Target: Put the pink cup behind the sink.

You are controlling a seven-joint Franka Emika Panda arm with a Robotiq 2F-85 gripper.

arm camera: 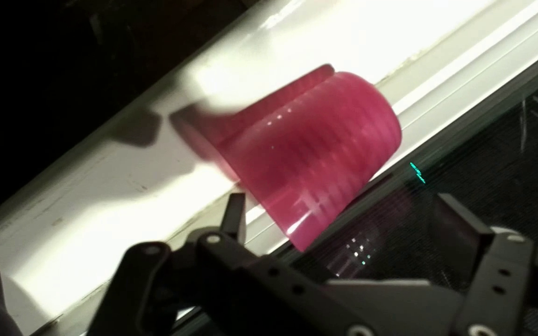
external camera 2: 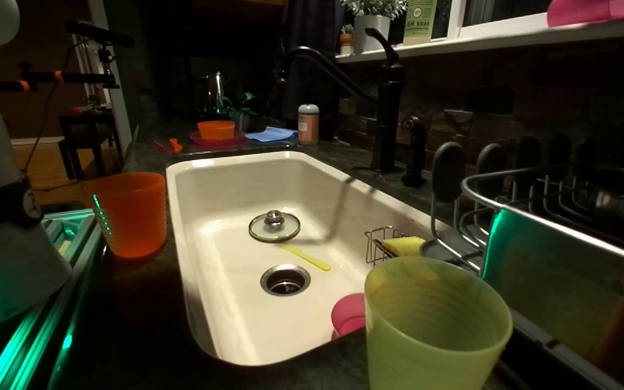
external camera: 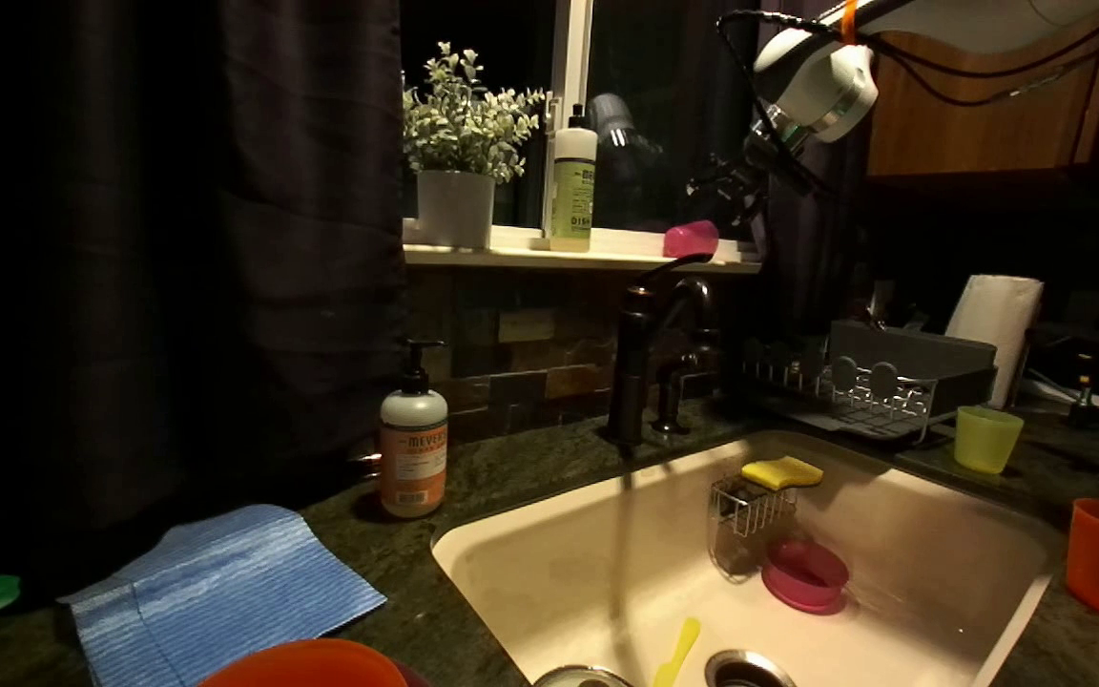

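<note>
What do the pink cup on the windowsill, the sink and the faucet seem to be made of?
Pink cup: probably glossy plastic; its thin, faintly ribbed wall catches small highlights.
Sink: smooth cream-white with a sheen; enamel or composite, hard to tell.
Faucet: likely metal, with a dark finish that shows small glints.

blue cloth [external camera: 220,592] near orange soap bottle [external camera: 414,463]

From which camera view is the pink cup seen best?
The wrist view: the pink cup lies on its side there, large, with its ridges visible. In an exterior view the pink cup is small on the windowsill; in an exterior view the picture's top edge crops the pink cup.
</note>
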